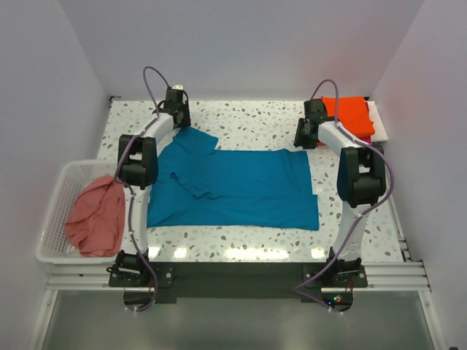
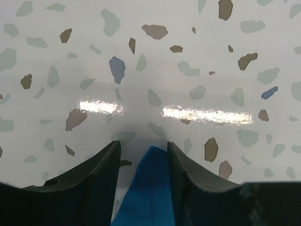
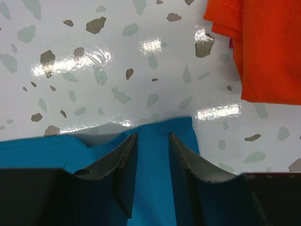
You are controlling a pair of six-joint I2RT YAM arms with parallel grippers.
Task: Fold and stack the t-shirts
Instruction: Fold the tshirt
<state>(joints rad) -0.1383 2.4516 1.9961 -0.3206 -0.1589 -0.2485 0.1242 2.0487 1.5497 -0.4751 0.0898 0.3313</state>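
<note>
The teal-blue t-shirt (image 1: 233, 189) lies spread flat across the middle of the table. My left gripper (image 1: 182, 122) is at its far left corner; in the left wrist view (image 2: 144, 145) the jaws stand apart with a peaked tip of teal cloth (image 2: 153, 188) between them. My right gripper (image 1: 303, 143) is at the far right corner, jaws apart astride the flat hem (image 3: 153, 188), as its own view (image 3: 153, 135) shows. The folded orange t-shirt (image 1: 350, 115) lies at the far right, also seen in the right wrist view (image 3: 268, 47), with a magenta edge (image 1: 363, 138) under it. The salmon-pink t-shirt (image 1: 98, 215) lies crumpled in the basket.
The white lattice basket (image 1: 55, 211) hangs off the table's left edge. A white sheet (image 1: 379, 120) lies under the stack at the far right. Walls close in the table on three sides.
</note>
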